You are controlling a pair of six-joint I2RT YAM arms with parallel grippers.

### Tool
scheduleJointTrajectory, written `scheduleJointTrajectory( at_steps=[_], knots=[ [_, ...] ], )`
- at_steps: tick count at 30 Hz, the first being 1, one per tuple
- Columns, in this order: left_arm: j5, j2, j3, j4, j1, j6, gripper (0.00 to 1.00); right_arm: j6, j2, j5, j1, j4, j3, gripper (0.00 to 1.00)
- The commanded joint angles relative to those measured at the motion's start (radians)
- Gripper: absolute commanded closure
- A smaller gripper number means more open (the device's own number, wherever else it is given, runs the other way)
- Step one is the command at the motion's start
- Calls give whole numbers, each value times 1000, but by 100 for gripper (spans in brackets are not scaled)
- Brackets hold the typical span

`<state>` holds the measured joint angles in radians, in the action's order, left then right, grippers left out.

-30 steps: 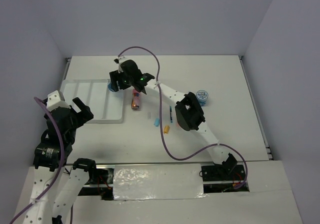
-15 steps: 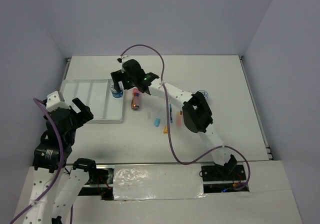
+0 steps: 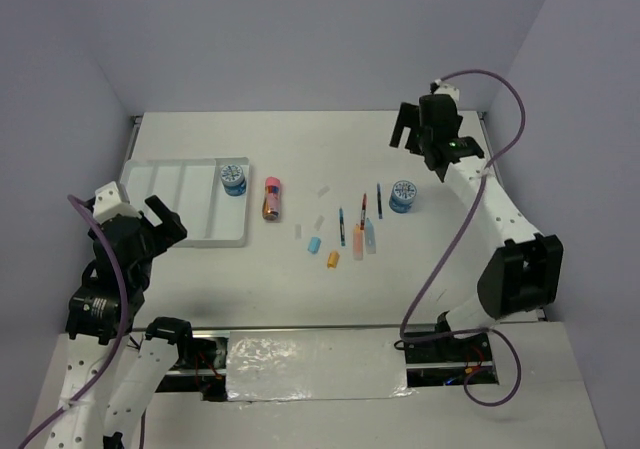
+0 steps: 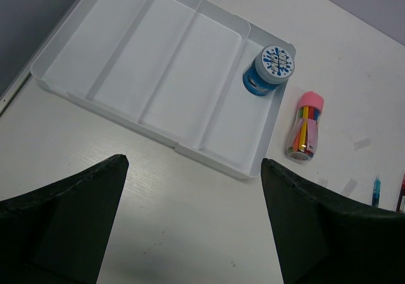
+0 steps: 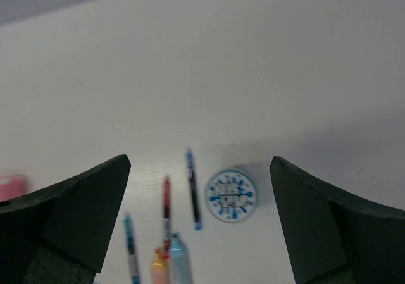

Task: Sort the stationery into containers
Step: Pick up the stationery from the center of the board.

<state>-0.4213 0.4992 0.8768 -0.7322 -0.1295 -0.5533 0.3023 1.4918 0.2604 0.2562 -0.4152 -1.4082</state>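
Note:
The white tray lies at the left, and one blue-white roll stands in the far end of its rightmost compartment. A pink-orange cylinder lies just right of the tray. The second roll stands right of centre, beside the thin pens and short coloured pieces. My right gripper hovers open above the table behind that roll, with nothing between its fingers. My left gripper is open and holds nothing, near the tray's front edge.
Clear pieces lie between the cylinder and the pens. A blue pen and a red pen lie left of the roll in the right wrist view. Walls close the table at the back and both sides.
My right gripper opened over the tray, left the roll in the rightmost compartment, and swung across to the far right. The left arm has not moved.

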Motion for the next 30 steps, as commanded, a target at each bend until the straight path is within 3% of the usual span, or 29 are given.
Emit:
scheduleJointTrajectory(
  at_steps=[1,8,13,25,26,27,30],
  knots=[
    [-10,12,2,36,1,4,1,-35,88,33,-43,-108,95,0],
    [24,32,-1,48,1,21,1,-32,206,-61,-64,-30,89,0],
    [32,41,-2,51,1,23,1,-22,303,-35,-66,-63,58,0],
    [30,38,-1,50,1,23,1,9,274,-27,-52,-28,172,5],
    [30,36,-2,51,1,24,1,11,268,-27,-51,-27,182,7],
    [30,36,-2,51,1,23,1,11,259,-29,-51,-20,189,20],
    [32,35,-2,51,1,23,1,14,245,-27,-49,-16,202,45]
  ],
)
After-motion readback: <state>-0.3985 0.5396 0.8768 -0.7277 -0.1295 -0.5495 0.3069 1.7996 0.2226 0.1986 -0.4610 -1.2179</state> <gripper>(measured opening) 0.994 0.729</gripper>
